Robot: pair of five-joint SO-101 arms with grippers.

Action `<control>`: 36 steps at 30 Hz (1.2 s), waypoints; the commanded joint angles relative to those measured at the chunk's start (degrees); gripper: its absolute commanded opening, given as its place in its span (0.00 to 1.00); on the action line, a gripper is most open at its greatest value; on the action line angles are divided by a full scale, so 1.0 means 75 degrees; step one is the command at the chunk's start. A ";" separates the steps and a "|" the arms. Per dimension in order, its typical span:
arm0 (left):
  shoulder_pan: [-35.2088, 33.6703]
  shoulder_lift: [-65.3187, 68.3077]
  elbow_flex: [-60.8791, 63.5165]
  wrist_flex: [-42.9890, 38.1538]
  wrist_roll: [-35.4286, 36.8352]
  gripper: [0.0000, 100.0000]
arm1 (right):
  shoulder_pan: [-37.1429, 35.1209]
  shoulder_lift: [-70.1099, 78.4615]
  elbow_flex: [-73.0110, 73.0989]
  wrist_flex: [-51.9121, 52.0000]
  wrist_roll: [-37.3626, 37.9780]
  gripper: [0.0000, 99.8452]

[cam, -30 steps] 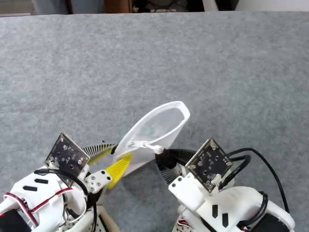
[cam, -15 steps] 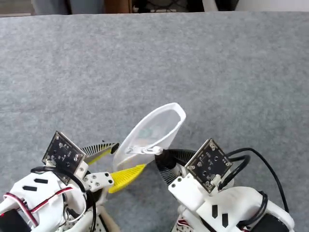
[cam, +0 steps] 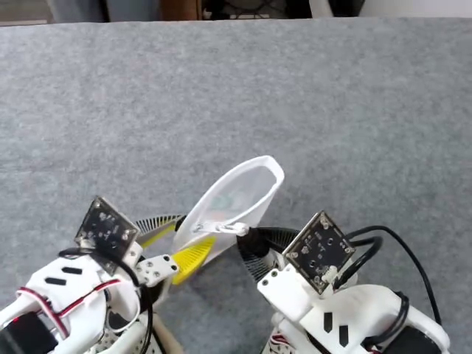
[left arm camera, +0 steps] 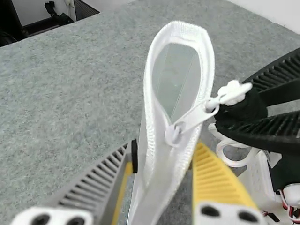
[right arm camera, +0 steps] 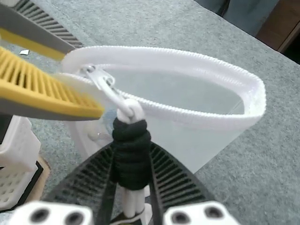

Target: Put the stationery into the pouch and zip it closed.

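Observation:
The white mesh pouch (cam: pixel 240 193) stands on its edge on the grey table, its mouth (right arm camera: pixel 187 89) open from the zipper slider (left arm camera: pixel 174 136) to the far end. A faint greenish shape (cam: pixel 228 198) shows through the mesh; I cannot tell what it is. My left gripper (cam: pixel 193 234) has its grey and yellow fingers (left arm camera: pixel 213 173) pressed on either side of the pouch's near end (left arm camera: pixel 161 187). My right gripper (right arm camera: pixel 131 140) is shut on the black-wrapped zipper pull (right arm camera: pixel 131 150), whose white knot (left arm camera: pixel 232 91) sits just beyond the black fingers.
Grey felt covers the table (cam: pixel 295 96) on all sides of the pouch, wide and bare toward the far edge. Both arm bodies crowd the near edge, and a black cable (cam: pixel 402 254) loops by the right arm.
The left gripper's yellow finger swung out away from the pouch, then came back in against it. The pouch shifted slightly left. The right gripper kept still on the pull.

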 commanded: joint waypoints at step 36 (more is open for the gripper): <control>0.0018 0.0012 -0.0006 0.0059 0.0105 0.03 | 0.0223 0.0006 -0.0018 -0.0410 0.0000 0.01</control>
